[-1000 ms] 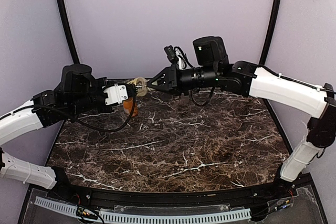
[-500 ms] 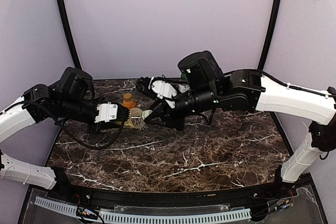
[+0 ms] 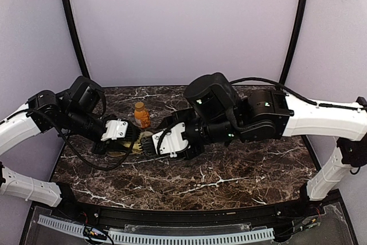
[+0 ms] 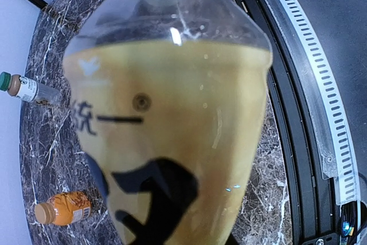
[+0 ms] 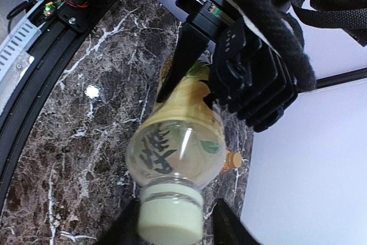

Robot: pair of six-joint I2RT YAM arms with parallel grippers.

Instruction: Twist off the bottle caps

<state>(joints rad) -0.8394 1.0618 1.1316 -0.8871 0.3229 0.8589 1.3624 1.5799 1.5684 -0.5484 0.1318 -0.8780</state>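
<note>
The cream-white round plastic screw cap (image 5: 169, 222) sits on the tall yellowish plastic tea bottle (image 5: 175, 142), held tilted above the dark marbled surface (image 3: 241, 170). The right tool (image 5: 175, 228) straddles the cap; the left tool (image 3: 132, 140) clamps the bottle's body. A squat orange juice bottle (image 3: 141, 115) stands just behind.

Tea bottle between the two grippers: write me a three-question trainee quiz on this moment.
1. Fill in: the right gripper straddles the ___ cap.
2. True or false: that cap is already off the tea bottle held by the left gripper.
3. The slim clear bottle wears which cap? A orange, B dark green, C cream-white.
Key: 1 cream-white; 2 false; 3 B, the dark green cap.
</note>
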